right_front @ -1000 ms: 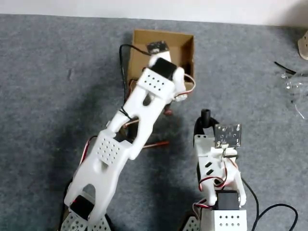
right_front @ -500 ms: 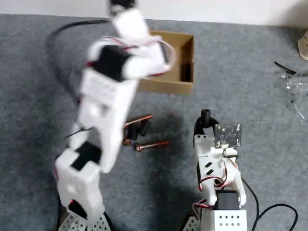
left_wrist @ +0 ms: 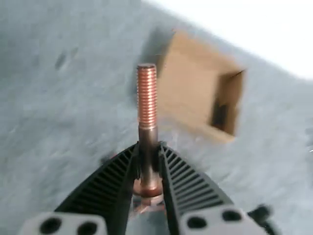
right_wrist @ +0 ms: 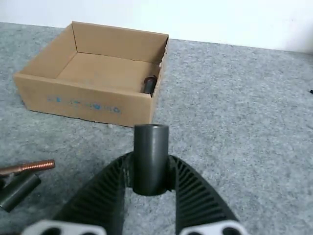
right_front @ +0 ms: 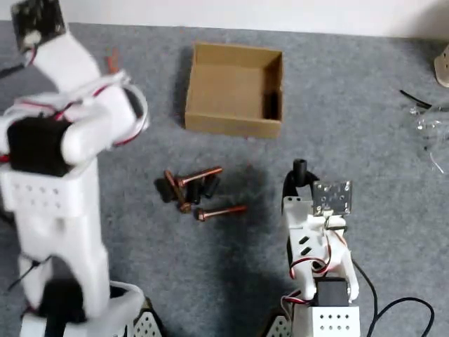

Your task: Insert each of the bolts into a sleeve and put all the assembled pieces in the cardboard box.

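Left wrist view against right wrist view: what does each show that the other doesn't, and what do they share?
Left wrist view, not the right: the left gripper shut on a copper bolt, threaded end pointing away from the camera. Right wrist view, not the left: a close view of the right gripper shut on a dark sleeve. Shared: the cardboard box on the grey carpet, with a dark piece lying in one corner.

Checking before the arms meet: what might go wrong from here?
The left gripper pinches the bolt near its head, so the long free end may wobble and miss the sleeve. The right gripper holds the sleeve by its lower part; a sideways push might tip it. A low swing might scatter the loose pile.
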Available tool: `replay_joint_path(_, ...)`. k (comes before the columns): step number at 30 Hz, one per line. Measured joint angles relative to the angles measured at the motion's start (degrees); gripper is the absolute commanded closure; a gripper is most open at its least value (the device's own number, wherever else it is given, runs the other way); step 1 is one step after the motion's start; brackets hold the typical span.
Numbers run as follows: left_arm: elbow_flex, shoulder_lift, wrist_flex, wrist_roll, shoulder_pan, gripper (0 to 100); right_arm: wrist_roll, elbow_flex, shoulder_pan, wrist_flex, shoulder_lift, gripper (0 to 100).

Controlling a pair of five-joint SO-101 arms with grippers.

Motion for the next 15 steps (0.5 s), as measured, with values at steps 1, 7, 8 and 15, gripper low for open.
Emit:
replay_joint_path(1, 4.3, -2.6, 0.0, -1.3, -0.8, 100, 0.0, 0.0, 0.0, 0.0, 0.0, 99.4)
replay_joint_path(7, 29.5, -15.4, -0.2, -13.1, -6.9, 100, 0.0, 0.0, 0.0, 0.0, 0.0, 99.4)
replay_joint_path(8, 33.6, -16.4, -1.1, -14.9, -7.7, 100, 0.0, 0.0, 0.0, 0.0, 0.0, 99.4)
replay_joint_path(15, 63.5, -17.8, -18.2, -25.9, -12.9, 100, 0.0, 0.0, 0.0, 0.0, -0.4, 99.4)
